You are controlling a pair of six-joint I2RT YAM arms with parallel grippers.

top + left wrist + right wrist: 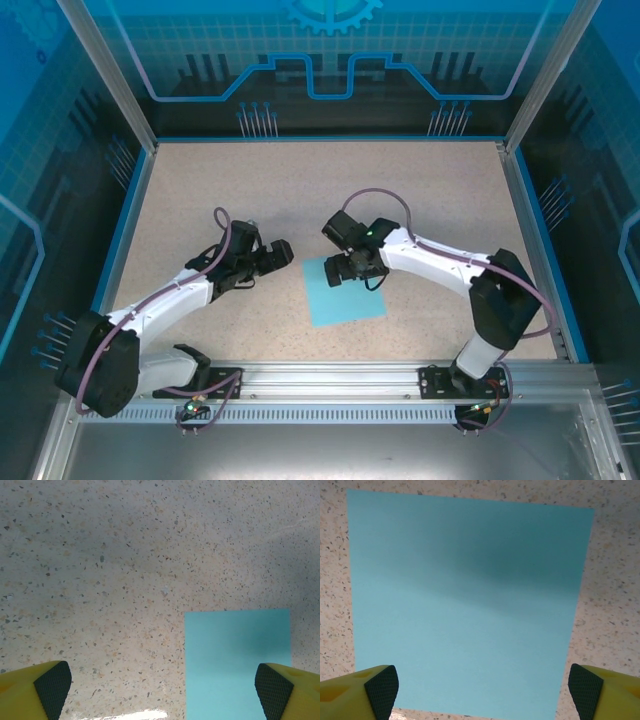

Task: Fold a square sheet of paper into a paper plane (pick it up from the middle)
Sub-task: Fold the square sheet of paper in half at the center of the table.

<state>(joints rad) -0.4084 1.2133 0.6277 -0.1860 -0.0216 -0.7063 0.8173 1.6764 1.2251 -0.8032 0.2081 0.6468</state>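
Paper (350,300) lies flat, plain cyan, beneath the spread right gripper (483,689)

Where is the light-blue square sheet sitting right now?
In the top view the square sheet of paper lies flat on the table near its middle, the right gripper over its far edge and the left gripper just off its left side.

Speckled beige table (200,200), square sheet of paper (345,305) lying flat on it
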